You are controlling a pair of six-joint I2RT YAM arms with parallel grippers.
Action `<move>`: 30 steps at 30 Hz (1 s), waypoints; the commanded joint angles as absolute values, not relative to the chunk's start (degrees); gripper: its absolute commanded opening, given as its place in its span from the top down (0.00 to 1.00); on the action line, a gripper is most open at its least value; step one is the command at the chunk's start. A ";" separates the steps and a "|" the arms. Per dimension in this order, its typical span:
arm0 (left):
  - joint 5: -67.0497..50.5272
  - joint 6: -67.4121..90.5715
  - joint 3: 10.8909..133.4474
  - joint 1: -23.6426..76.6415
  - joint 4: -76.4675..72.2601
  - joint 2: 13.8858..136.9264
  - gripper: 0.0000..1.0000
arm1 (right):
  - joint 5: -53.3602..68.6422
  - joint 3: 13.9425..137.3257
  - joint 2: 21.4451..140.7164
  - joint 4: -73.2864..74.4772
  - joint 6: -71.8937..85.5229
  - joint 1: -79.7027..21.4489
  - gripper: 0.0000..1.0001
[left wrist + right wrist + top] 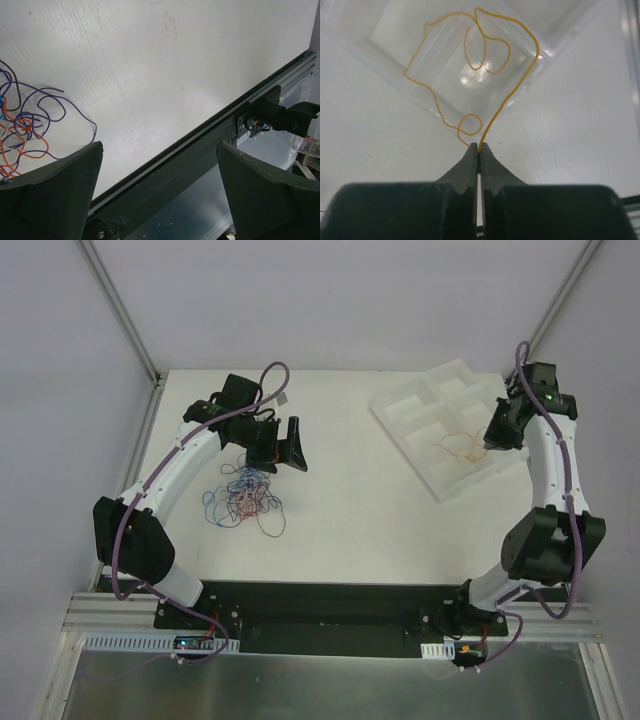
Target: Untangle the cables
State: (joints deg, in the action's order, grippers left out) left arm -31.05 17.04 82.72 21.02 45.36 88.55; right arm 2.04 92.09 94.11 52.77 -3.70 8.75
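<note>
**Right arm has yellow wire over tray; snag and drag risks ahead**

Right gripper (478, 150): jaws pinched tight on one end of the thin yellow cable (510, 100). The rest of it lies in loose loops inside a compartment of the white moulded plastic tray (420, 390), far right of the white table (350, 510). There is one small closed loop just beside the fingertips.

Left gripper (282, 448): fingers spread wide with nothing between them, hanging just beyond the main tangle of thin blue, red, purple and black cables (240, 495) on the left of the table. The left wrist view only catches the tangle's edge, purple and orange strands.

Likely state: one cable separated and being laid in the tray, the bulk not yet sorted.

Risks:
- If the right gripper lets go while the held end hangs outside the compartment wall, the springy wire may flip out over the rim.
- Retracting without fully opening drags the wire back out, and the small loop by the tips could cinch into a knot.
- The tray looks light, so a pull on the wire could shift it.
- A left grab into the pile probably takes several strands, and lifting then tightens the knot or hauls the whole bundle.
</note>
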 commanded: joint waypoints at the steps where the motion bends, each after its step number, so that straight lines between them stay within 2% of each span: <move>1: -31.64 16.70 84.20 21.01 46.06 88.33 0.04 | -4.83 88.60 83.95 58.01 -4.04 11.42 1.00; 11: -32.26 16.79 81.83 21.09 45.62 88.33 0.05 | -5.37 84.82 79.10 58.89 -5.19 11.95 1.00; 14: -32.08 16.87 80.51 21.09 45.18 87.72 0.05 | -3.78 86.21 82.16 58.18 -5.27 11.69 1.00; 22: -30.41 16.44 80.33 21.09 45.18 86.40 0.05 | -11.24 93.50 89.38 62.30 -7.21 7.03 1.00; 30: -30.76 15.38 82.08 21.01 45.26 87.97 0.04 | -16.08 88.07 82.36 62.75 -6.42 8.52 1.00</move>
